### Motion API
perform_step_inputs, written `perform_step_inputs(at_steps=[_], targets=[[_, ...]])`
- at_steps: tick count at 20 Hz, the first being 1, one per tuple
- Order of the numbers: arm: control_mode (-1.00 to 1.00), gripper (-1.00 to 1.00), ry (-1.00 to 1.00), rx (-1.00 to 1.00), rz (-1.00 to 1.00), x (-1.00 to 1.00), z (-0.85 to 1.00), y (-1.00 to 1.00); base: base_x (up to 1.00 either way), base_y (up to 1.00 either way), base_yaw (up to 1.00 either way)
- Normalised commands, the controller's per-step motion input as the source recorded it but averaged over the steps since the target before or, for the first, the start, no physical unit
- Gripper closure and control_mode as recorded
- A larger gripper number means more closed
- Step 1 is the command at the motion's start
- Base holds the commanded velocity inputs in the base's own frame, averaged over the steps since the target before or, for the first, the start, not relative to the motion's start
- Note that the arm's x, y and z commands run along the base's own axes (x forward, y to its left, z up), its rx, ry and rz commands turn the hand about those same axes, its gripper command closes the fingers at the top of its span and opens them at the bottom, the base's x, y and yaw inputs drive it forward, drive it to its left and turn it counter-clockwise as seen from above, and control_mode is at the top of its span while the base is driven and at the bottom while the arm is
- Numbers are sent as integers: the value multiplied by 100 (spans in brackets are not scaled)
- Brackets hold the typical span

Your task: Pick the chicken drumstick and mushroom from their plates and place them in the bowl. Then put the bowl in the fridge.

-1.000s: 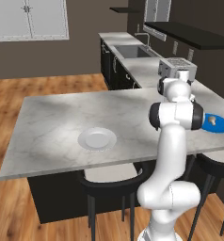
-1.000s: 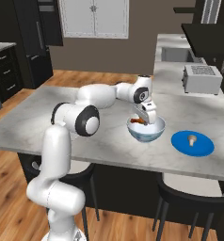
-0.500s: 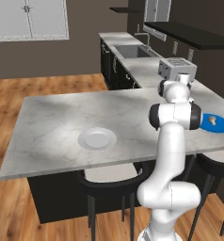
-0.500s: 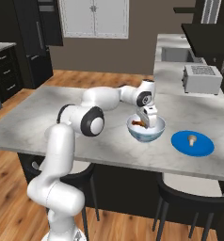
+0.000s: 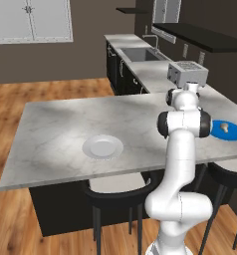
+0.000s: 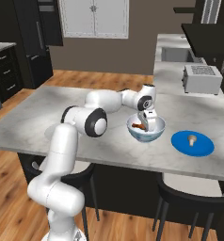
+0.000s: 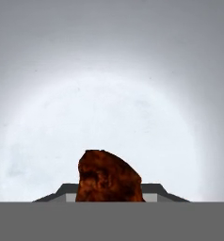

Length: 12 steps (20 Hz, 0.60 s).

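**Drumstick held inside the bowl**

The chicken drumstick (image 6: pixel 141 125) is seen down inside the bowl (image 6: pixel 146 133), reddish-brown against the white interior, and it is gripped by the tool (image 6: pixel 145 123), whose fingers are closed narrowly around it. From the hand view the meat (image 7: pixel 108 177) is caught right between the finger tips, with the pale inner surface of the bowl (image 7: pixel 109 113) spread out behind it. Whether the drumstick is touching the bowl's floor cannot be told.

The bowl is set on the marble desk (image 6: pixel 52 113), near its front edge, with the arm stretched out low across the surface to reach it. Just beside the bowl, on its right in the right base view, the blue plate (image 6: pixel 193 143) is found, and the small tan mushroom (image 6: pixel 192 139) is sitting upright at its middle. In the left base view the same blue plate (image 5: pixel 229 131) and mushroom (image 5: pixel 224 127) are glimpsed past the arm's shoulder.

Well apart, the white plate (image 5: pixel 103 147) is lying on the desk. A toaster (image 6: pixel 202 78) is parked on the rear counter, a sink (image 5: pixel 141 54) beyond it.
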Motion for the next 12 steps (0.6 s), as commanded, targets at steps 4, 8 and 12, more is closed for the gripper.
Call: perform_step_inputs(at_steps=[4,8,12], targets=[[-100,100,-1,0,-1,5,-17,-6,0,0,0],[-100,100,-2,0,0,3,0,-17,0,0,0],[-100,-100,0,0,0,0,0,-9,0,0,0]])
